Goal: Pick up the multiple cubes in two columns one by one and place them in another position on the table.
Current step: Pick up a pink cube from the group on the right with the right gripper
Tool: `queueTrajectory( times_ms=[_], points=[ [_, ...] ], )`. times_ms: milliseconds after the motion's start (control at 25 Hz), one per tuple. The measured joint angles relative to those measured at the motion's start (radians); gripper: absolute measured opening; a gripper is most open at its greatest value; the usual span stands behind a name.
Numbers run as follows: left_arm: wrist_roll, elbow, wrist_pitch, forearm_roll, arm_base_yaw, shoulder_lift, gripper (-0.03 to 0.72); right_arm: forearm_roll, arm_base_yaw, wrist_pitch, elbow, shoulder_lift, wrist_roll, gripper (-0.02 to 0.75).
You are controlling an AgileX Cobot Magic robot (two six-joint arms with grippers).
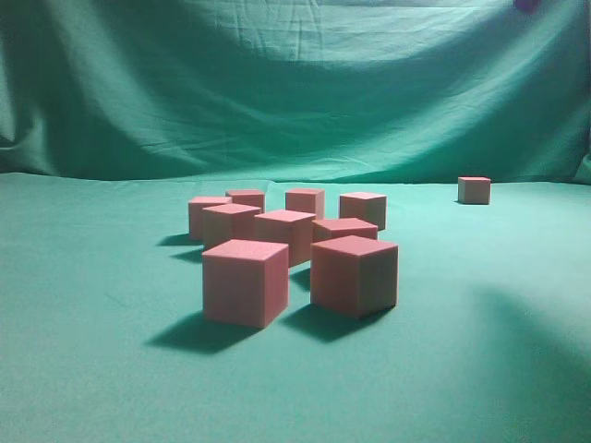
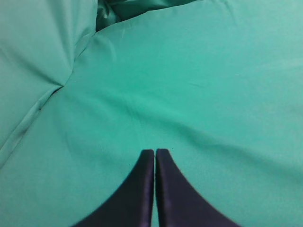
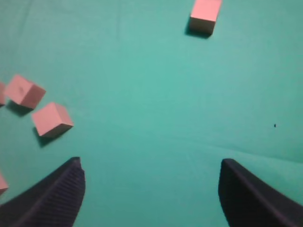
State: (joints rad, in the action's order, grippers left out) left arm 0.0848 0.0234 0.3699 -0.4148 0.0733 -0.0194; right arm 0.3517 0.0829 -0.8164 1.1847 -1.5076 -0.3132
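Several pinkish-red cubes stand in two columns at the middle of the green table; the nearest two are a left one and a right one. One cube sits apart at the far right. In the right wrist view that lone cube lies at the top, and two cubes of the group lie at the left. My right gripper hangs open over bare cloth, nothing between its fingers. My left gripper is shut over bare cloth, holding nothing. Only a dark tip of my right gripper shows in the exterior view, at the top right.
A green cloth backdrop rises behind the table. Folds and a seam of cloth show at the upper left of the left wrist view. A dark shadow lies on the cloth at the near right.
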Motion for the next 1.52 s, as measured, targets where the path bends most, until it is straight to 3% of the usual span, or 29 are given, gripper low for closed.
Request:
queueTrajectory(
  times_ms=[200,560,840,1000,1360,1520],
  points=[
    [0.0,0.0,0.0,0.0,0.0,0.0,0.0,-0.013,-0.015,-0.033,0.11,-0.149,0.022,0.569],
    [0.0,0.0,0.0,0.0,0.0,0.0,0.0,-0.161,-0.015,-0.114,0.462,-0.432,0.194,0.569],
    [0.0,0.0,0.0,0.0,0.0,0.0,0.0,-0.184,-0.015,-0.118,0.723,-0.66,0.23,0.569],
    [0.0,0.0,0.0,0.0,0.0,0.0,0.0,-0.184,-0.015,-0.084,0.8,-0.765,0.232,0.569],
    [0.0,0.0,0.0,0.0,0.0,0.0,0.0,-0.168,-0.015,0.029,0.809,-0.862,0.234,0.569],
    [0.0,0.0,0.0,0.0,0.0,0.0,0.0,-0.151,-0.015,0.041,0.809,-0.871,0.232,0.414]
  ],
)
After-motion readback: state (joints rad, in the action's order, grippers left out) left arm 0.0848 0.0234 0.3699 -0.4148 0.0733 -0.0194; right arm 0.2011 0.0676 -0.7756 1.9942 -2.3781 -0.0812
